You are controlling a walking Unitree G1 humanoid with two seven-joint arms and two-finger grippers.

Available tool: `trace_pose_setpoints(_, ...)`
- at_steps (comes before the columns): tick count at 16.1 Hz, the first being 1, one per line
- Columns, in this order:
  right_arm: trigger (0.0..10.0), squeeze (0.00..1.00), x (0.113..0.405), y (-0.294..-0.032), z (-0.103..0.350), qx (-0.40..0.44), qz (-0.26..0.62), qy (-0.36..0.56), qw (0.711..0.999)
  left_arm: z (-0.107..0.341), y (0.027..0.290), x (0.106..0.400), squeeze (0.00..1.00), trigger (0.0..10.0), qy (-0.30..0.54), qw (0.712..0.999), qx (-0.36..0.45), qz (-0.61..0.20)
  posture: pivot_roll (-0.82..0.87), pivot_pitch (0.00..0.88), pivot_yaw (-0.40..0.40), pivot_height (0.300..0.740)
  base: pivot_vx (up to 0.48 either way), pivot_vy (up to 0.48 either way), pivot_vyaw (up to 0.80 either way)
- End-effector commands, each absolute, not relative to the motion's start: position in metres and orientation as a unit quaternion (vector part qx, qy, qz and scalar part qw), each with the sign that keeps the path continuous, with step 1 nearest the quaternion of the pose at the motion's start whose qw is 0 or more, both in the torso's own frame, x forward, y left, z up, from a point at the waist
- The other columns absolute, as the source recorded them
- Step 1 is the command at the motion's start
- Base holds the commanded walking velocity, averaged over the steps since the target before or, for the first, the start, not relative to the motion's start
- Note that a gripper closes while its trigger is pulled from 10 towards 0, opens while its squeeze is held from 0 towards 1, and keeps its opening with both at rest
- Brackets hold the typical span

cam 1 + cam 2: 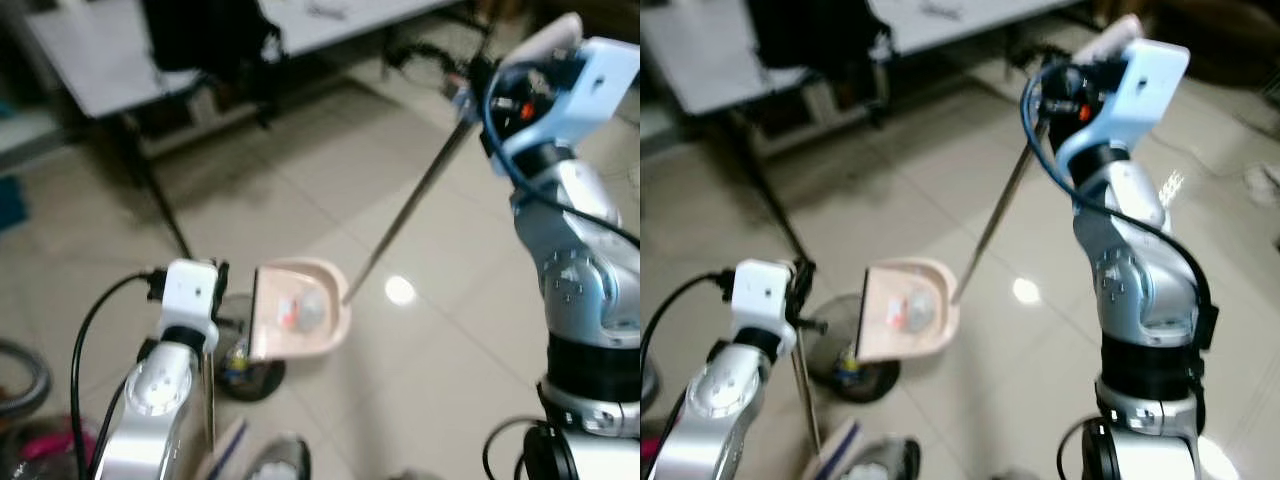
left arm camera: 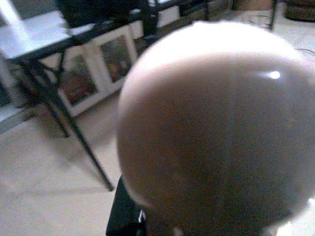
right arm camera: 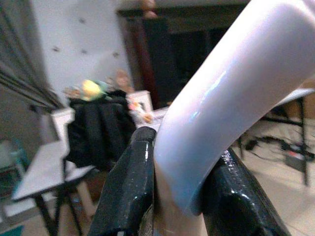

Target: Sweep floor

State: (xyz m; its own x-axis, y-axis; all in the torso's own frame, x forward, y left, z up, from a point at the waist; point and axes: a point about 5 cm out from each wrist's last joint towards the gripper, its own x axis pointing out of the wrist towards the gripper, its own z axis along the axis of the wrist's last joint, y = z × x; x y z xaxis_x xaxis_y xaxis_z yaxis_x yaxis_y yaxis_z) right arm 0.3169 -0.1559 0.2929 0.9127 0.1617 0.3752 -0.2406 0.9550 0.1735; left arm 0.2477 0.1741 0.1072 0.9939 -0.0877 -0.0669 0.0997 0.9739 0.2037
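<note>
Evidently the right gripper (image 3: 172,196) is clenched on the dustpan's handle (image 1: 990,225), held high and slanted so its lower end meets the pink dustpan (image 1: 300,312) — tilted up near the tiled floor (image 1: 420,400) to keep its debris, seemingly by the right gripper; the left gripper's jaws' state cannot be told.

A white folding table (image 1: 110,60) stands at about eleven o'clock on the pale tiled floor (image 1: 300,190), its thin dark legs (image 1: 150,185) slanting down toward the middle of the room. A black bag (image 1: 200,35) sits on top of it, at twelve o'clock. Under the table, a low white cabinet (image 2: 106,64) with glass fronts shows blurred coloured items inside. A bright spot of reflected light (image 1: 400,291) lies on the tiles at four o'clock. At seven o'clock, something pink (image 1: 45,445) rests on the floor
</note>
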Motion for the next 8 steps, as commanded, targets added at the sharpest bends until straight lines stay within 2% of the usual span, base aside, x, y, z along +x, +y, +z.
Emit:
trace_pose_setpoints(1, 10.0, 0.0, 0.311, -0.157, 0.309, 0.111, 0.109, -0.216, 0.964, 0.112, 0.172, 0.246, 0.0, 10.0, 0.021, 0.993, 0.106, -0.05, 0.02, 0.075, 0.038, 0.74, 0.0, 0.0, 0.8)
trace_pose_setpoints(4, 10.0, 0.0, 0.314, -0.159, 0.301, 0.108, 0.093, -0.21, 0.967, 0.115, 0.172, 0.246, 0.0, 10.0, 0.011, 0.994, 0.098, -0.054, 0.02, 0.07, 0.037, 0.74, 0.0, 0.0, 0.8)
trace_pose_setpoints(8, 10.0, 0.0, 0.318, -0.176, 0.291, 0.109, 0.023, -0.21, 0.971, 0.117, 0.172, 0.247, 0.0, 10.0, 0.008, 0.993, 0.099, -0.059, 0.03, 0.059, 0.04, 0.74, 0.358, 0.0, 0.0)
